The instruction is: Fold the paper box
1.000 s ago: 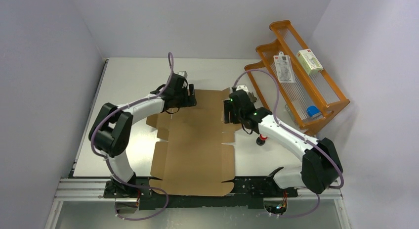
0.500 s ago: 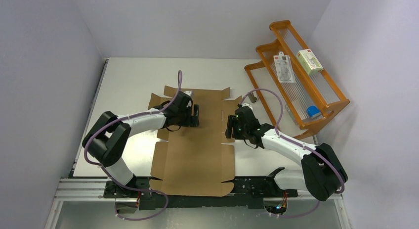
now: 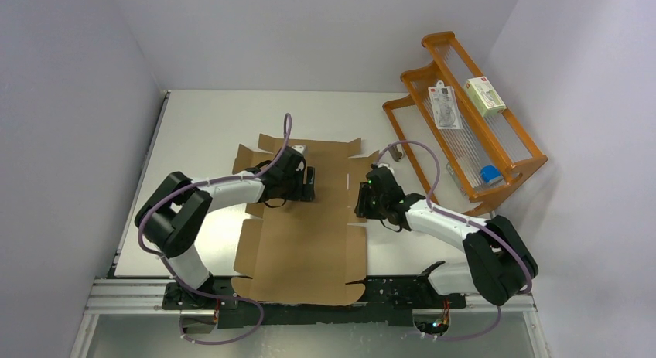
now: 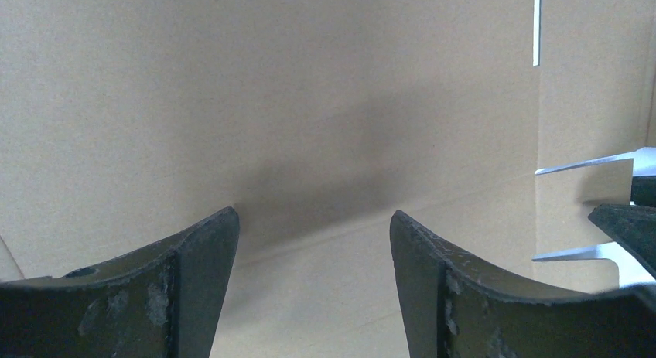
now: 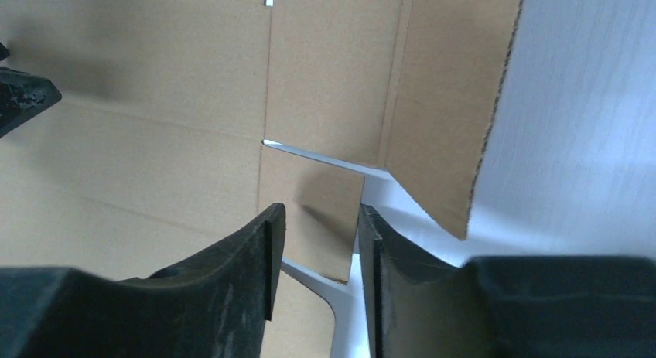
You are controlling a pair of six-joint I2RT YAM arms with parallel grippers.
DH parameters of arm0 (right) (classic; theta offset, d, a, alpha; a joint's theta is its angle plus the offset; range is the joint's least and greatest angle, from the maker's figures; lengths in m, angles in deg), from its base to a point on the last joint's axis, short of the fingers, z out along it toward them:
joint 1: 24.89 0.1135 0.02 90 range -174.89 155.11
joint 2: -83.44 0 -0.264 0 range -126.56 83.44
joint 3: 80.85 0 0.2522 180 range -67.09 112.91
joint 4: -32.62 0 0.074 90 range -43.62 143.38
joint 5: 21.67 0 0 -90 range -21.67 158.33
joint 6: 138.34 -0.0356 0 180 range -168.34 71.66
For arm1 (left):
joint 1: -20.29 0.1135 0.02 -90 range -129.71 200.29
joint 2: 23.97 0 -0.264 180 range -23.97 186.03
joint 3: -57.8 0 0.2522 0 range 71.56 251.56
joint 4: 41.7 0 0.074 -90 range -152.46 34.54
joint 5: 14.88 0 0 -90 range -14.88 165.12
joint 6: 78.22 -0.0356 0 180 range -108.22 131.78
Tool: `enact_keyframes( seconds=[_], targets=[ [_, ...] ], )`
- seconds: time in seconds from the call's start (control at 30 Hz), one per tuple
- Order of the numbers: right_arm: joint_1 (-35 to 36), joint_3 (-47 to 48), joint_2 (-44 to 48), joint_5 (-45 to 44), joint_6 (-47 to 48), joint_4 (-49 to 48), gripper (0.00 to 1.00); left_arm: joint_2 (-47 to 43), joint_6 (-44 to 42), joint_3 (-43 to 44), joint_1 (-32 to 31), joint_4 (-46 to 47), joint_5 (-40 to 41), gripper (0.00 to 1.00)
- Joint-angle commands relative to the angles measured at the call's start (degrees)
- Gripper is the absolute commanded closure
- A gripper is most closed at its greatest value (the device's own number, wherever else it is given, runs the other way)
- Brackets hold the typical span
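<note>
At the right edge of the paper box (image 3: 309, 246), right gripper (image 5: 317, 213) — grip unclear; left gripper (image 4: 313, 216) apart.

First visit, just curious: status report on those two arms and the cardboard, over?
Left gripper: jaws wide open, low over the paper box. Right gripper: jaws part-open at its right-edge tab. Box mostly flat, unfolded. Nothing in the way.
</note>
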Motion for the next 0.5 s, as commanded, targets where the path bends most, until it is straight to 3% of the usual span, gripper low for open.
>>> enact_keyframes(
  seconds=[0.0,0.2,0.47],
  targets=[
    [-0.07,1.44,1.05,2.07,0.14,-0.65,0.61,2.45,0.94,0.05,-1.14,1.52,-1.04,0.24],
    [1.23,5.33,2.63,2.89,1.88,1.30,0.79,3.35,1.37,0.04,-1.49,2.17,-1.03,0.24],
    [4.64,9.98,-1.09,2.89,2.45,2.04,0.85,4.50,2.07,0.40,-2.01,3.13,-0.96,0.25]
  ],
)
